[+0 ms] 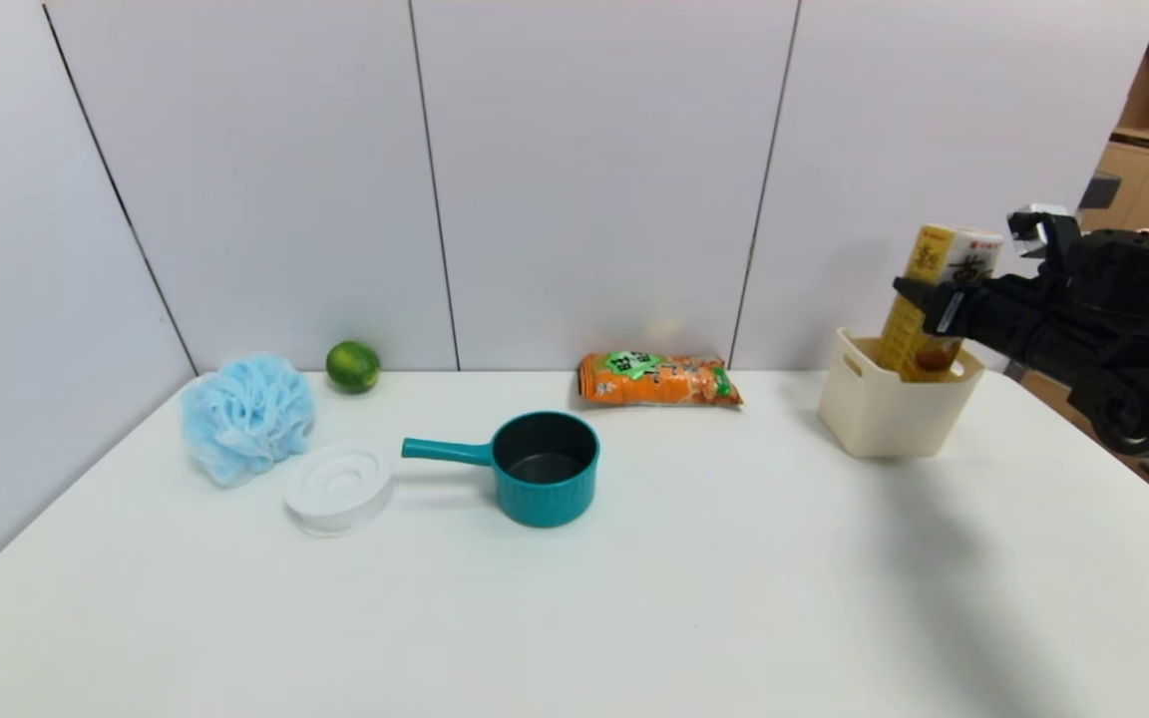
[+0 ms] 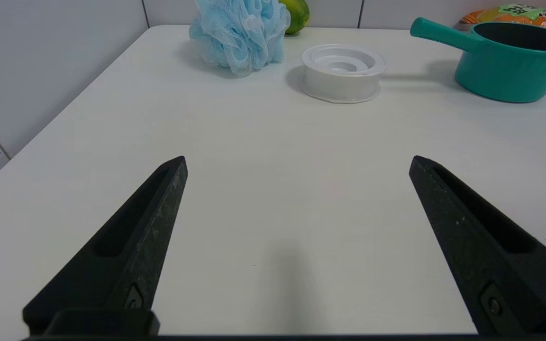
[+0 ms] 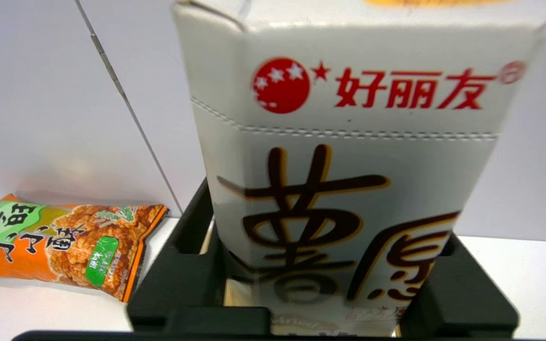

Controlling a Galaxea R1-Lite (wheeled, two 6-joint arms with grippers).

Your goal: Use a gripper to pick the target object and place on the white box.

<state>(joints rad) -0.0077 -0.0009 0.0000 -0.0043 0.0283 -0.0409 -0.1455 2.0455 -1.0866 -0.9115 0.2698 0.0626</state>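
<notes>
Only the head view takes in the whole table: the right gripper [image 1: 919, 299] reaches in level from the right at the far right corner, its black fingers on either side of the yellow-and-white snack carton [image 1: 937, 299]. The carton stands a little tilted with its lower end inside the white box [image 1: 884, 411], directly below the fingers. The right wrist view shows what the head view cannot: the carton [image 3: 349, 189] fills the space between the two fingers, its white face carrying a red logo, red characters and large brown ones. The fingers sit close against its sides; whether they press it or have just slackened I cannot tell. The orange snack bag [image 3: 64, 241] lies on the table off to the gripper's left. The left wrist view shows the left gripper [image 2: 296, 163] parked over the near left table, fingers spread wide and empty, with the blue mesh sponge [image 2: 242, 33], white round lid [image 2: 341, 71] and teal saucepan [image 2: 510, 61] beyond it.
</notes>
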